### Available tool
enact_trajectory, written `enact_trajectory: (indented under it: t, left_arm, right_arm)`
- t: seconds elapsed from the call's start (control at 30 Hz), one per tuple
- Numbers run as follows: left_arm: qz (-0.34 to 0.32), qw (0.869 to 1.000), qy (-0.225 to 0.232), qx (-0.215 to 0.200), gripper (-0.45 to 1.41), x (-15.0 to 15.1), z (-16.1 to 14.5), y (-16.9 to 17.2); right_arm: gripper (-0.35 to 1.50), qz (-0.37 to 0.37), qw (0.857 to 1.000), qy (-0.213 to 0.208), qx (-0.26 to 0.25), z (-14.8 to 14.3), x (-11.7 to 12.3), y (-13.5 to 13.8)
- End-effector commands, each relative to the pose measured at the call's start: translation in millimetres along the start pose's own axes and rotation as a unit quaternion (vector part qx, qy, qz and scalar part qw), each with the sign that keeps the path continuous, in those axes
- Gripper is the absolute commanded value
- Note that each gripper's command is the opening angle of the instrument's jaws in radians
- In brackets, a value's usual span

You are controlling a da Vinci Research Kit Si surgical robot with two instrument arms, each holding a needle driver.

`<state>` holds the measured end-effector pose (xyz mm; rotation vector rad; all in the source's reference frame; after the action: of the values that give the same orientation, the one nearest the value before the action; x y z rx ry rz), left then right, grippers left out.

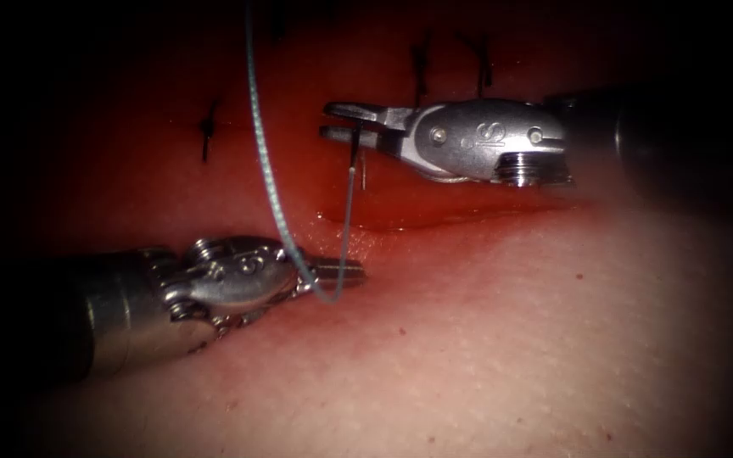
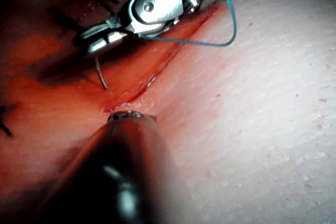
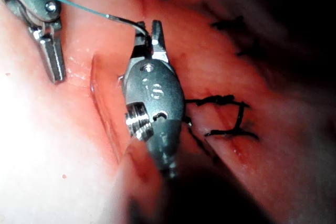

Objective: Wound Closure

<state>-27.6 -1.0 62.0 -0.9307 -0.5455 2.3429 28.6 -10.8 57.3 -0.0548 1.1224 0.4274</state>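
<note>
My right tool [image 1: 338,120] hovers over the cut [image 1: 400,222] with its jaws shut on the curved needle [image 1: 348,212], free of the tissue [image 1: 511,339]. The needle runs down from the jaws to where the blue thread [image 1: 266,170] joins it. The thread loops past the left tool's tip and rises out of view. A short thin end [image 1: 365,174] hangs under the right jaws, also seen as a thin end [image 2: 100,76] just above the tissue. My left tool [image 1: 341,272] lies low at the cut's left end, jaws shut on nothing, the thread draped across it. The right tool [image 3: 149,34] grips the needle [image 3: 126,21].
Dark finished stitches [image 1: 208,129] [image 1: 420,69] [image 1: 483,64] cross the closed part of the wound behind the tools; others [image 3: 223,100] lie beside the right tool. Red fluid wets the tissue around the cut. Pale skin [image 2: 273,129] spreads in front.
</note>
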Motion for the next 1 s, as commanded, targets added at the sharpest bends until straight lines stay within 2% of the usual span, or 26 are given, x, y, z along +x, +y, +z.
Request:
enact_trajectory:
  t: [0.03,0.37,0.53,0.73,1.0]
  left_arm:
    - [0.001,1.000,-0.007,0.001,-0.08,0.0,0.9,-0.2]
    - [0.001,0.999,-0.044,0.003,-0.08,-2.3,1.6,-1.0]
    - [0.001,0.998,-0.056,0.008,-0.06,-3.2,1.6,-1.8]
    - [0.003,0.998,-0.056,0.009,-0.08,-3.5,1.0,-2.1]
    - [0.003,0.998,-0.056,0.009,-0.10,-3.6,1.0,-2.1]
  right_arm:
    - [-0.35,0.008,1.000,0.001,-0.001,1.3,0.6,0.6]
    - [-0.35,0.078,0.997,-0.011,0.008,1.8,0.4,2.1]
    - [-0.35,0.115,0.992,-0.043,0.036,1.9,-0.1,1.9]
    - [-0.35,0.189,0.976,-0.073,0.080,2.2,-1.2,1.0]
    - [-0.35,0.236,0.967,-0.064,0.076,2.1,-0.6,1.7]
